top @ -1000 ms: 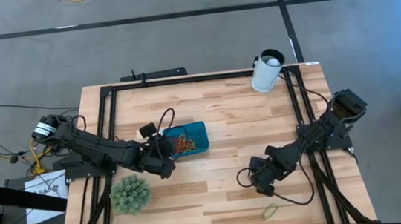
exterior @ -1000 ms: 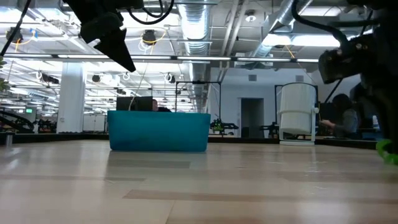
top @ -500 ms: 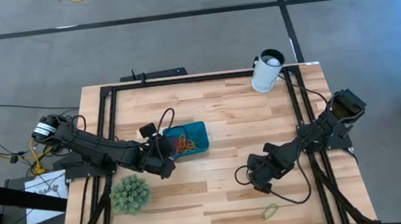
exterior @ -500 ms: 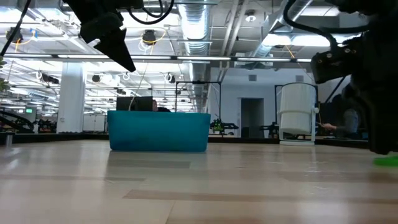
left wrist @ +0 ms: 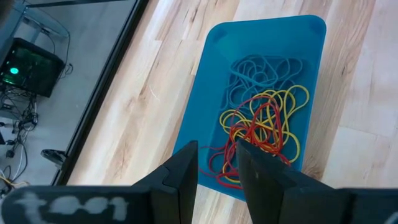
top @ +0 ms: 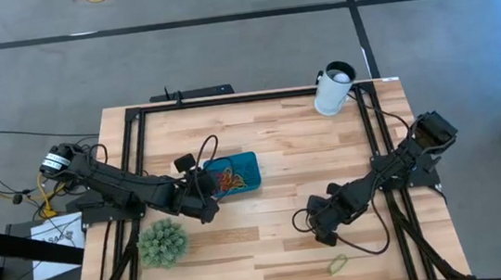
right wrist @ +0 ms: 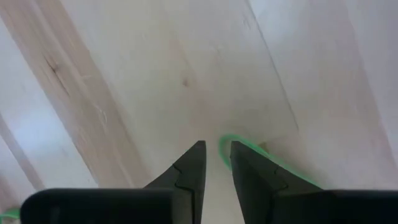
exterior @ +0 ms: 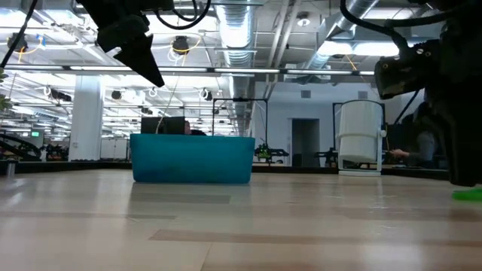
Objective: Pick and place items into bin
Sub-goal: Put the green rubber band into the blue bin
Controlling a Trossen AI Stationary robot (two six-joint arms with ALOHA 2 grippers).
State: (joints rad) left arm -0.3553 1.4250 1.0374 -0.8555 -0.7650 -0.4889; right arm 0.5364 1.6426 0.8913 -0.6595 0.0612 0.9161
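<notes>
The teal bin (top: 235, 174) sits left of the table's middle and holds a tangle of red, yellow and grey loops (left wrist: 261, 121). My left gripper (left wrist: 217, 168) hovers just above the bin's near-left corner, fingers narrowly open and empty. My right gripper (top: 322, 234) is low over the wood in the near-right part of the table, fingers narrowly open. A single green loop (top: 337, 263) lies flat on the table near the near edge. In the right wrist view this green loop (right wrist: 273, 163) shows just past my fingertips.
A green spiky ball (top: 161, 242) rests near the table's near-left corner, close to my left arm. A white cup (top: 334, 89) stands at the far-right edge. The black frame rails (top: 137, 170) run along the table's sides. Bare wood lies between the bin and my right gripper.
My right gripper has shifted a little toward the table's left edge, staying low over the wood. The green loop lies where it was in the high view.
</notes>
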